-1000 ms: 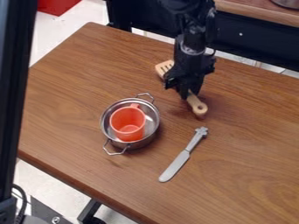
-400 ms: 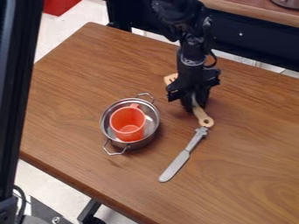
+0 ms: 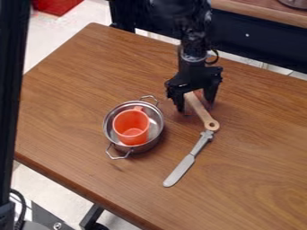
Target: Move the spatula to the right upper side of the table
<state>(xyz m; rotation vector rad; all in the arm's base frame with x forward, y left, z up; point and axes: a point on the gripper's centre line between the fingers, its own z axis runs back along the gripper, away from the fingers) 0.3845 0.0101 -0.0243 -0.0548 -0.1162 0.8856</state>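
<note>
The gripper (image 3: 195, 106) hangs over the upper middle of the table (image 3: 78, 90), its two fingers spread wide and open. Between and below them lies the wooden spatula (image 3: 203, 114), its handle slanting down to the right and ending in a round holed tip. The spatula's head is hidden behind the gripper. Right by that tip, the top of the grey knife (image 3: 189, 159) touches or nearly touches the handle.
Left of the gripper stands a metal pot (image 3: 157, 128) with two wire handles and an orange cup (image 3: 132, 128) inside. A dark frame with a wooden top (image 3: 252, 12) runs behind the table.
The spatula has shifted down and slightly right, its handle end now by the knife. The gripper has opened around the handle and moved slightly left since the middle frame.
</note>
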